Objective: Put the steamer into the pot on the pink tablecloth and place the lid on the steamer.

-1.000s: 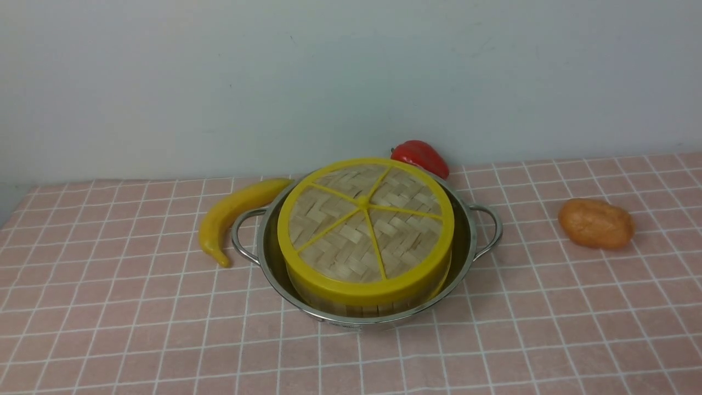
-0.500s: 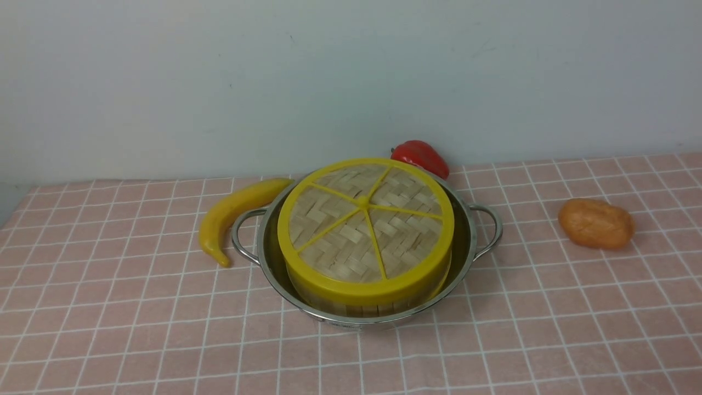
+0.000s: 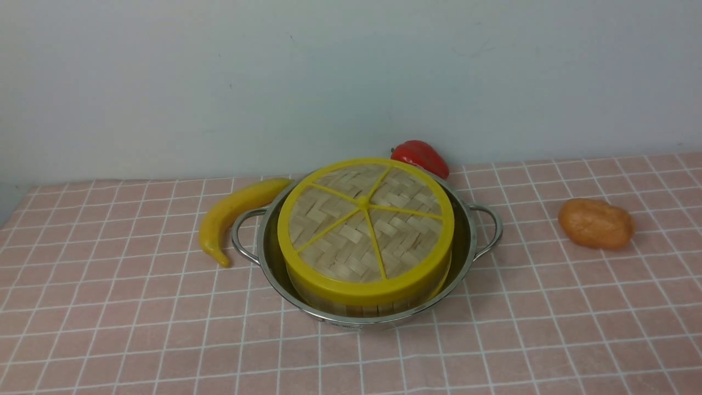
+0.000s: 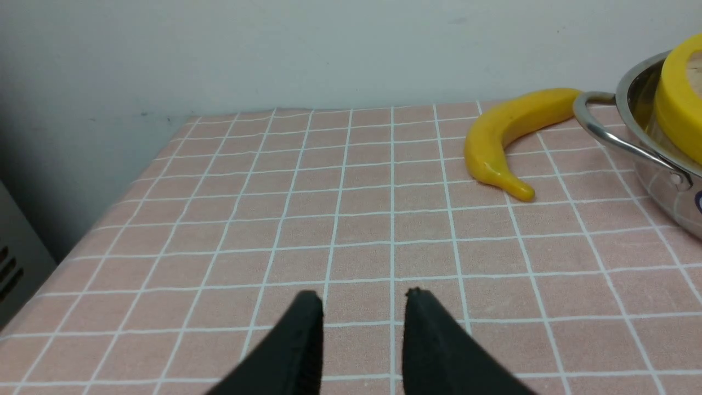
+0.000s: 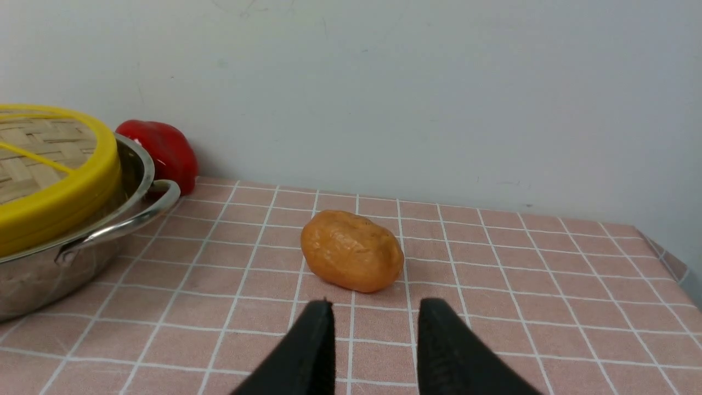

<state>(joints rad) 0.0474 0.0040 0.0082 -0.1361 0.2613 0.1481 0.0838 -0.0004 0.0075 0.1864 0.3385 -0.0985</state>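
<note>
The steel pot [image 3: 466, 241] stands on the pink tablecloth [image 3: 109, 307] in the middle of the front view. The steamer [image 3: 362, 305] sits inside it; only its bamboo side wall shows. The woven lid [image 3: 364, 227] with yellow rim and spokes lies on top of the steamer, covering it. Neither gripper shows in the front view. My left gripper [image 4: 363, 296] is open and empty over bare cloth, apart from the pot [image 4: 652, 164]. My right gripper [image 5: 375, 304] is open and empty, near the potato, with the pot [image 5: 82, 247] and lid [image 5: 49, 181] off to one side.
A yellow banana [image 3: 233, 211] lies beside the pot's left handle. A red pepper [image 3: 421, 156] sits behind the pot by the wall. An orange-brown potato [image 3: 595, 223] lies to the right. The cloth's edges show at far left [image 4: 82, 236] and far right [image 5: 663, 258].
</note>
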